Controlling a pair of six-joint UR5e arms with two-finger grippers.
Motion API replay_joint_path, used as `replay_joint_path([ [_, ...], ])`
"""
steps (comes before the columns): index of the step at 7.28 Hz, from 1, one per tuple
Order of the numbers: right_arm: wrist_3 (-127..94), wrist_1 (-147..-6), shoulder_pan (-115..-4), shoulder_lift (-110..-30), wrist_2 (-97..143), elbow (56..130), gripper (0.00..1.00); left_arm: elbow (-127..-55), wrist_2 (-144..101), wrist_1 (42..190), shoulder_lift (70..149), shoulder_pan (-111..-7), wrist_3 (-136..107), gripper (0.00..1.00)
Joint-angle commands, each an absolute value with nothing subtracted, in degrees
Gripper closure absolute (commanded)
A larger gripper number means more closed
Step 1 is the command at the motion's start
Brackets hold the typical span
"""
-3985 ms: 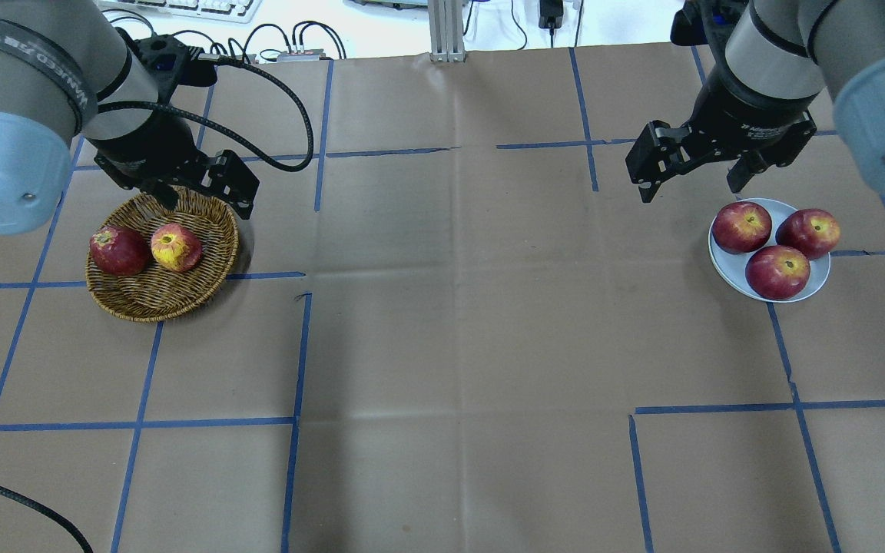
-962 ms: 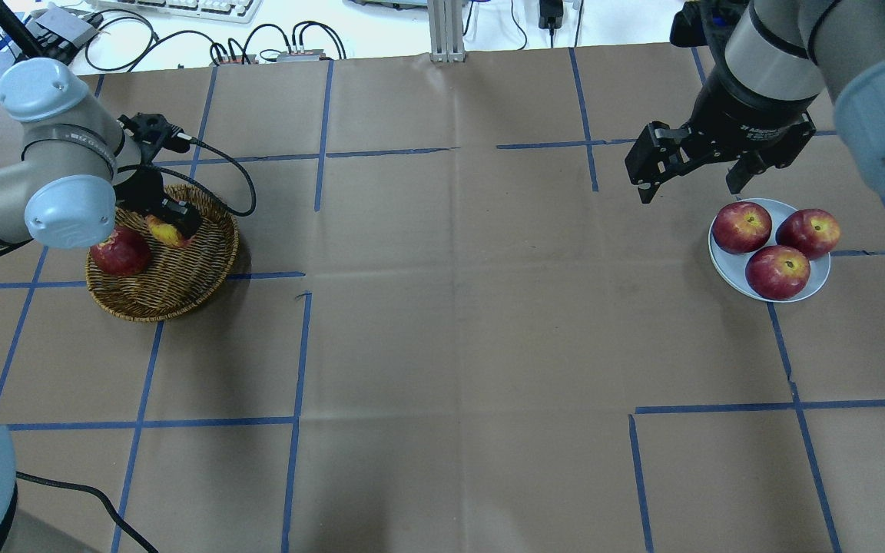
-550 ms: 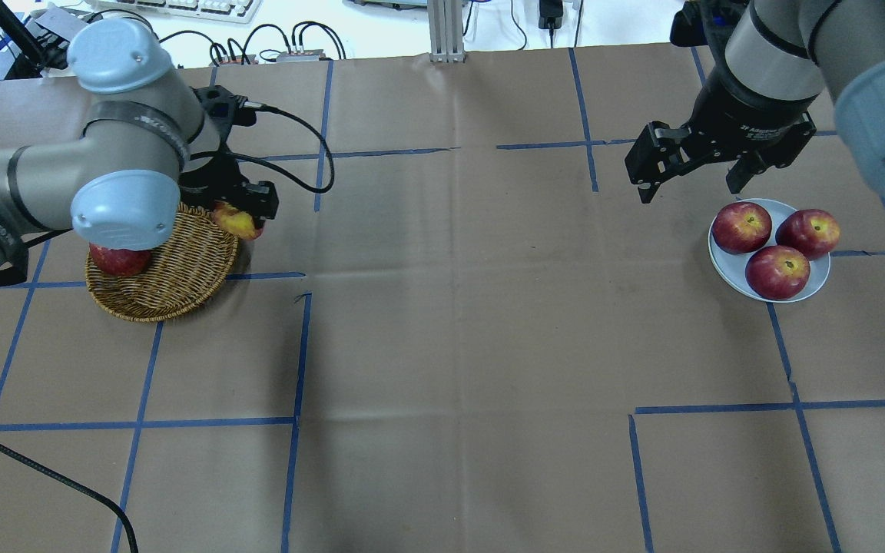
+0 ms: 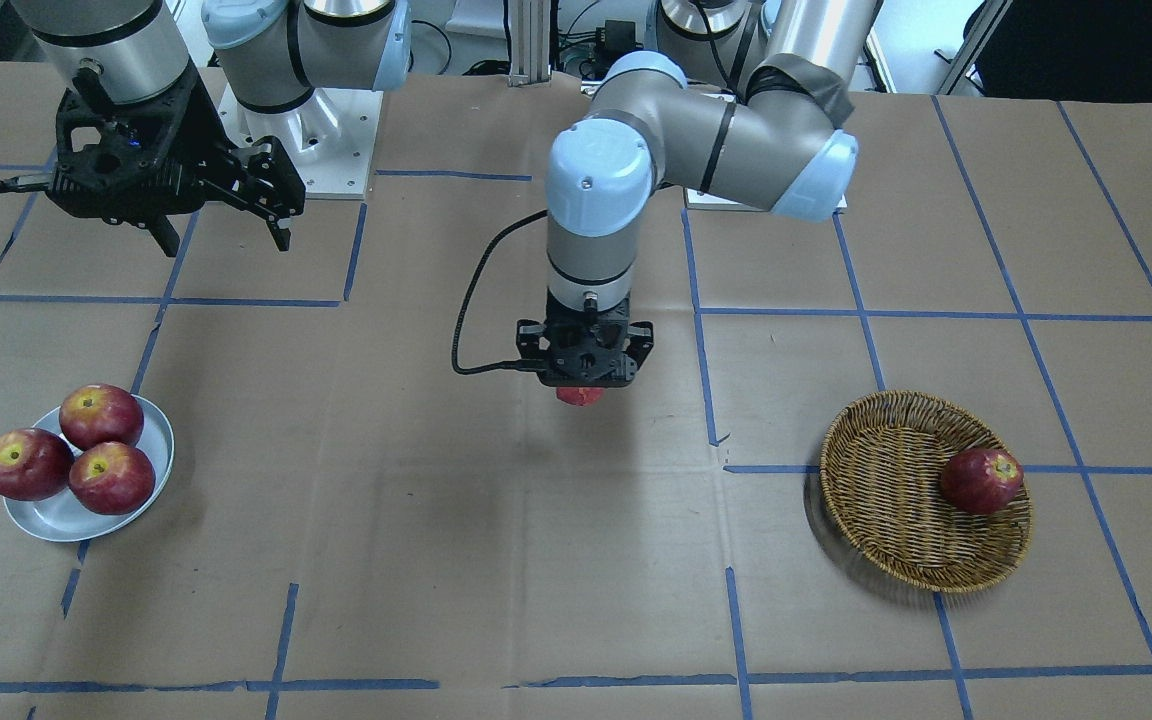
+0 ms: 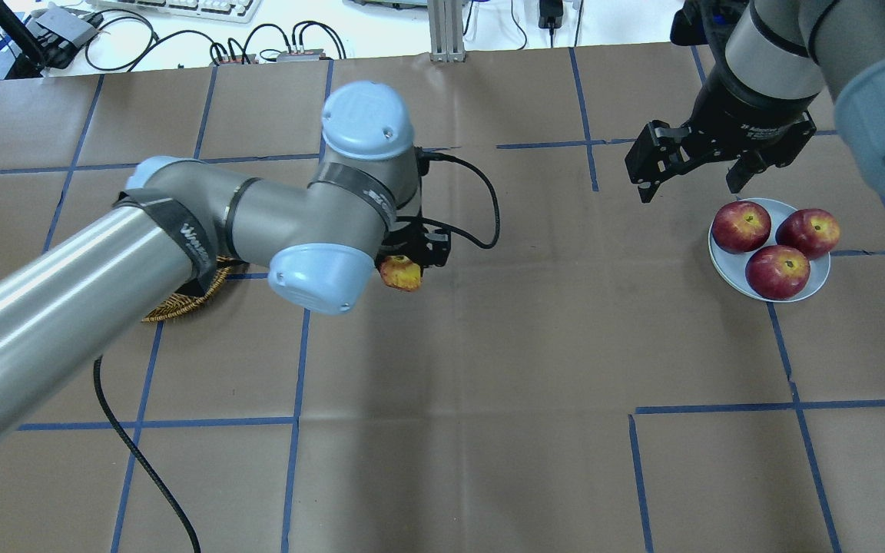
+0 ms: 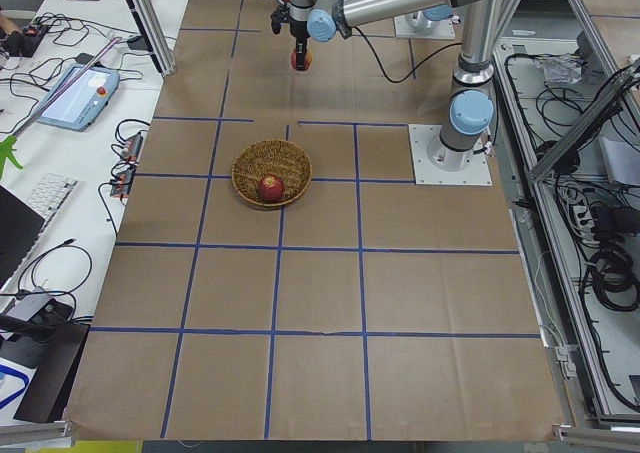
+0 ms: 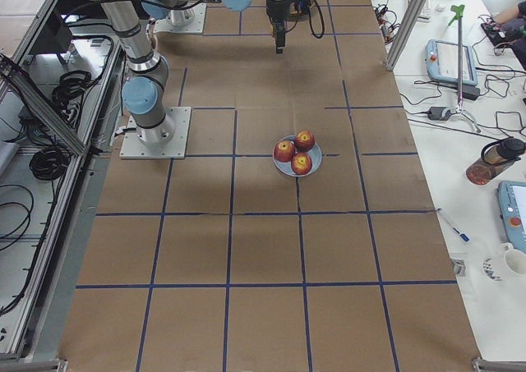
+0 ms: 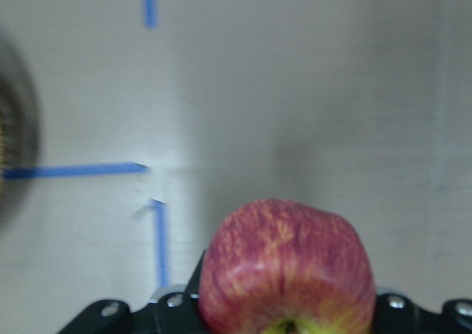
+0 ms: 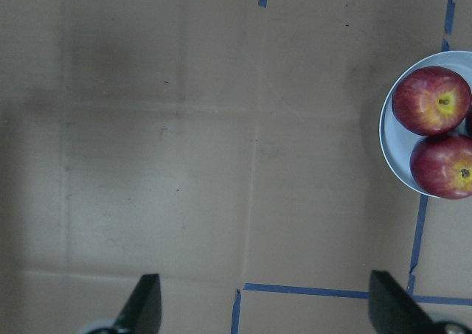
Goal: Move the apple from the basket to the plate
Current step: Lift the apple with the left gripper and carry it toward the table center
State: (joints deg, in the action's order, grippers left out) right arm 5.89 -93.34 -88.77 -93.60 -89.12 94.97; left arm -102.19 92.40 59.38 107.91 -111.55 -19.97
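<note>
Where the apple is: clamped in the left gripper [image 5: 412, 261], off the counter [image 5: 488, 369], near the middle and a little toward 10 o'clock on the overhead dial.
Apple [image 5: 400, 273]: streaky red-orange with a yellow-green patch around the stem hollow; the wrist camera shows it filling the gap between the jaws.
Left jaws: closed onto the apple from both sides, pointing straight down.
Left arm: reaches in from 8 o'clock in the overhead view and covers most of the basket there.
Basket [image 4: 886, 520]: woven wicker, at 9 o'clock of the counter on the overhead dial, well apart from the held apple.
Inside the basket: one dark red apple [image 4: 981, 480], lying against the wall at 3 o'clock in the front-facing view.
Plate [image 5: 815, 288]: white, at 3 o'clock of the counter on the overhead dial.
On the plate: three dark red apples at 10 o'clock [image 5: 742, 227], 2 o'clock [image 5: 807, 233] and 6 o'clock [image 5: 777, 272], close together.
Right gripper [image 5: 690, 188]: hangs in the air at 11 o'clock of the plate.
Right jaws: spread wide, holding nothing.
</note>
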Motion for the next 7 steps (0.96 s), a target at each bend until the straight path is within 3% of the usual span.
replay_joint_path([
  [1,5.9,-93.3,-88.8,-93.6,-89.1,95.0,0.0,-100.7,92.4,54.5,114.4,-115.7,-25.3,0.54],
  [7,5.9,-93.3,-88.8,-93.6,-89.1,95.0,0.0,-93.1,94.3,52.2,122.9,-115.8,-23.1,0.47],
])
